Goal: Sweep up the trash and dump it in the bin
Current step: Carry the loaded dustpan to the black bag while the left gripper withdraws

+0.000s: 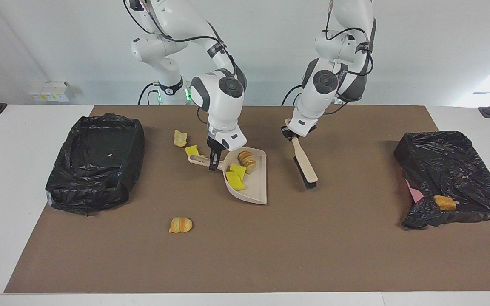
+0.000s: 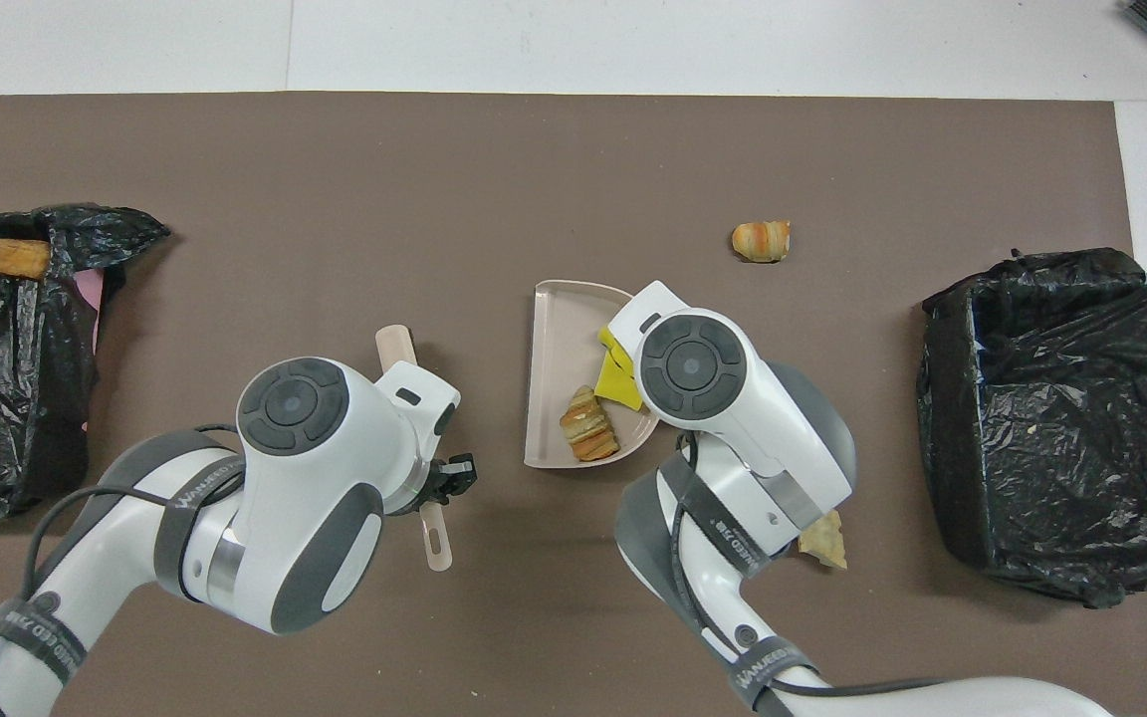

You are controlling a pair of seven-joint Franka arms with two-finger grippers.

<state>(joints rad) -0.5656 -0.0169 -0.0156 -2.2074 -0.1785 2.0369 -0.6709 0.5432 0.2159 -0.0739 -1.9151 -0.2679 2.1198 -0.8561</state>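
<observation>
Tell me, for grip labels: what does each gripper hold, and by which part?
Left gripper: brush, by its handle. Right gripper: dustpan, by its handle.

**Middle of the table crowded, edge farthest from the robots open**

The beige plastic dustpan (image 1: 249,180) and the slanted beige brush (image 1: 303,163) occupy the table's (image 1: 338,255) middle, with a bare lane between them. Black-bagged bins (image 1: 96,161) (image 1: 449,178) block both ends. A tan striped bread-like scrap (image 1: 180,225) lies alone on the otherwise open brown mat farther from the robots. Two scraps (image 1: 180,138) (image 1: 192,150) clutter the spot beside the dustpan's handle.
</observation>
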